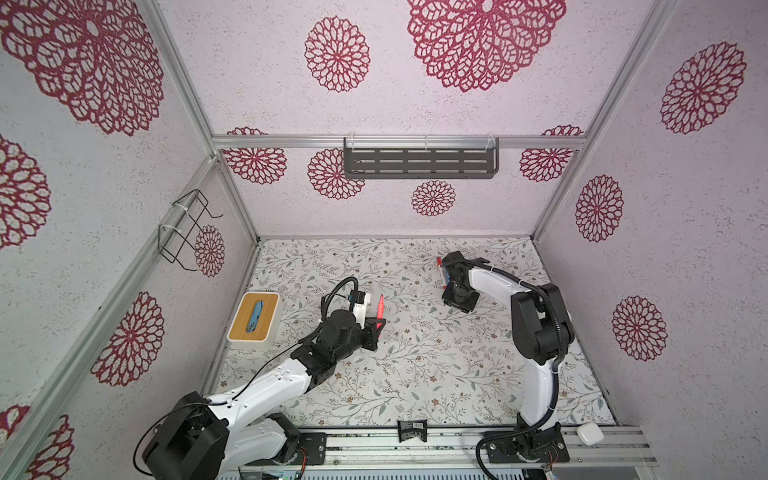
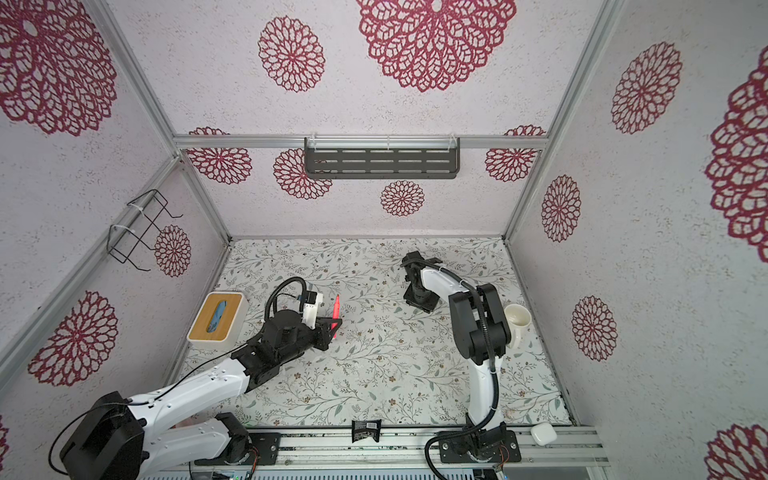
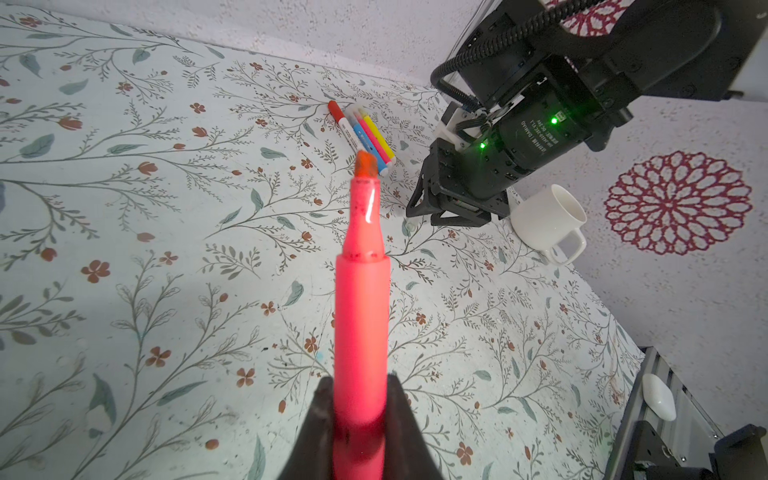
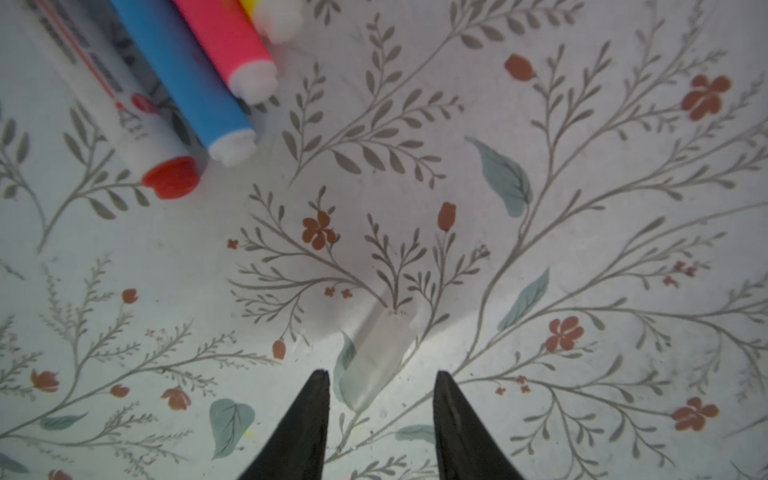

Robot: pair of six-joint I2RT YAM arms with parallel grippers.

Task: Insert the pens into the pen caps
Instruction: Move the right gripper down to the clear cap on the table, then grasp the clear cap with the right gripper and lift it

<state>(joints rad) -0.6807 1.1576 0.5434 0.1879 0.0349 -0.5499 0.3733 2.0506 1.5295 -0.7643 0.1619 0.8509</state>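
Well, the two black fingers (image 3: 318, 419) of the left gripper (image 3: 360, 411) are squeezed tight on the back end of a red-pink pen (image 3: 361, 316). The pen has no cap on. Its orange tip (image 3: 366, 165) sticks out away from the gripper, up above the table (image 1: 415, 374). In both top views this gripper is at about 9 o'clock from the middle of the table, and the pen points toward 12 o'clock. The fingers (image 4: 307, 424) of the right gripper (image 4: 382, 376) are spread apart. A clear pen cap (image 4: 376, 353) lies flat on the table with one end between the two tips, and there is a little gap on each side. In both top views this gripper is at about 2 o'clock. Near the cap, but not touching it, four more pens lie side by side: a white pen (image 4: 108, 95) with a red end, a blue pen (image 4: 183, 75), a pink pen (image 4: 220, 37) and a yellow pen (image 3: 380, 136). A white mug (image 2: 517, 318) is at about 3 o'clock. A tissue box (image 1: 253, 318) with a wooden top is far out at 9 o'clock, by the table's edge.
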